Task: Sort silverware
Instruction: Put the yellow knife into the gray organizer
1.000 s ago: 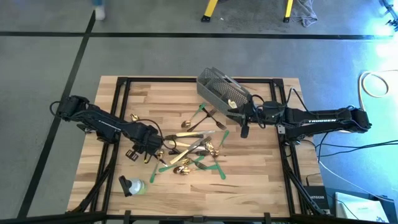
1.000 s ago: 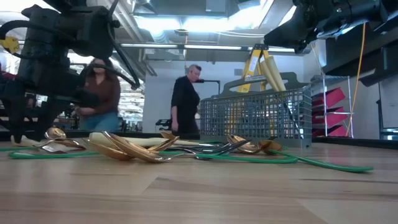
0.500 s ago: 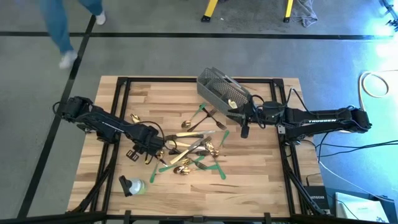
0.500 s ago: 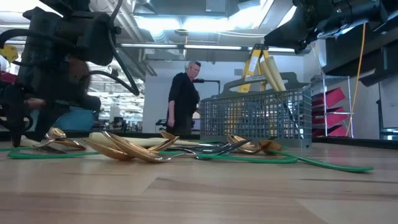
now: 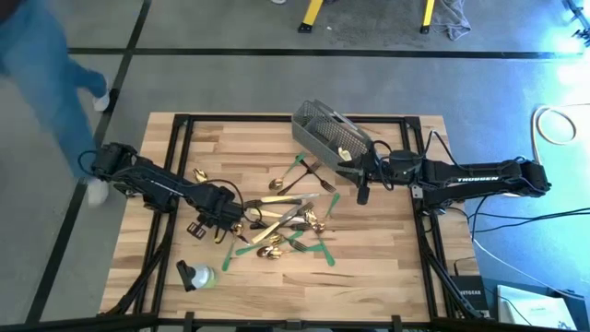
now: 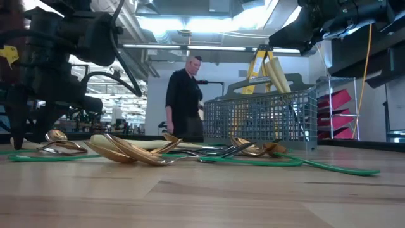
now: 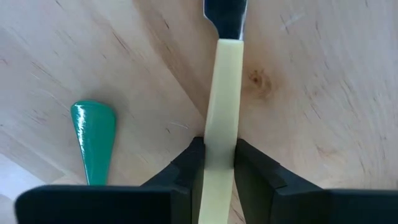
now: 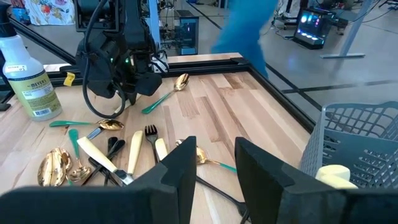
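Clamped around the cream handle of a knife [image 7: 221, 124], my left gripper [image 7: 214, 163] sat low at the left edge of the silverware [image 5: 286, 217], both fingers [image 7: 189, 168] pressing the handle's sides while the knife lay flat on the wooden table [image 5: 387, 240] beside a green utensil handle [image 7: 93, 134]. My right gripper [image 5: 361, 195] hung just near of the grey mesh basket [image 5: 327, 138] at the far middle, jaws parted with nothing between them. Sorting looked barely begun: at least one cream handle already stood in the basket, yet gold spoons [image 8: 180, 81], dark forks [image 8: 149, 132] and more knives lay jumbled mid-table, so I judged most pieces remained.
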Controlling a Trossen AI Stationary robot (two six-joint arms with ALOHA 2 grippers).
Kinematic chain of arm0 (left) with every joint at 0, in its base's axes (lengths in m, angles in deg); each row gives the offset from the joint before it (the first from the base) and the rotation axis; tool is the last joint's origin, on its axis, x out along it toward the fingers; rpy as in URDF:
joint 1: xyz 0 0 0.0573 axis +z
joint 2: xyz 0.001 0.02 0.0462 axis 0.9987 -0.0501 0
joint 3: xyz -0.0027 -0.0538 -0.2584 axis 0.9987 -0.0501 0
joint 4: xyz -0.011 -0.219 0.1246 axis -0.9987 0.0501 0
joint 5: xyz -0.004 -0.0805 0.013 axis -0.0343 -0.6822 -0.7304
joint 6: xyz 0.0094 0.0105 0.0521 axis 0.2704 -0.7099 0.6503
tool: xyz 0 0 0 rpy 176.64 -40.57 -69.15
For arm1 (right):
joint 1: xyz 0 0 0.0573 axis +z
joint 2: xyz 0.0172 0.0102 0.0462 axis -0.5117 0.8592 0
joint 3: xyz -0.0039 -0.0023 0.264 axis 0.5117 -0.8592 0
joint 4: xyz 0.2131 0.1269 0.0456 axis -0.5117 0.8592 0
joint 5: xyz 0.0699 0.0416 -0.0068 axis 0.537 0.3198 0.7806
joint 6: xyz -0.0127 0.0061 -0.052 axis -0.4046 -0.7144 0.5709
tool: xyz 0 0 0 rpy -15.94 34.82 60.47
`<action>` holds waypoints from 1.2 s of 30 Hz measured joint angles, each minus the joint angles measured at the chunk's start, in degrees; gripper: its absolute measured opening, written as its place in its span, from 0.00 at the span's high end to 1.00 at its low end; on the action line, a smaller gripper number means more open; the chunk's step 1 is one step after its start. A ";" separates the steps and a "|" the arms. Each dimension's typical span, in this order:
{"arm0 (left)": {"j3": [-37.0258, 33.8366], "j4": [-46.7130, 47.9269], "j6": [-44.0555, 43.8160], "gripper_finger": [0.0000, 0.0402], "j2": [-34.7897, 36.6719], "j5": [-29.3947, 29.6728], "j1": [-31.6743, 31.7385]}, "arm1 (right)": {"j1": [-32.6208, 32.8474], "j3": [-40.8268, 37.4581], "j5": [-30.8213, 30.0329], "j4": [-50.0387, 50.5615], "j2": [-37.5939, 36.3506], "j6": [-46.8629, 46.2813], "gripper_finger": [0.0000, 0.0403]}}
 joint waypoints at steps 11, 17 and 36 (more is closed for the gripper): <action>1.47 2.42 -0.74 0.86 0.41 0.49 0.02 | -0.02 0.00 0.00 -0.05 -0.02 0.02 0.77; 4.08 9.76 -2.08 0.86 0.43 4.38 0.04 | -0.02 0.00 1.65 -0.09 0.00 0.04 0.77; 17.25 23.51 -3.08 0.86 0.62 14.37 0.07 | 0.02 0.04 9.44 -9.31 8.37 -6.27 0.76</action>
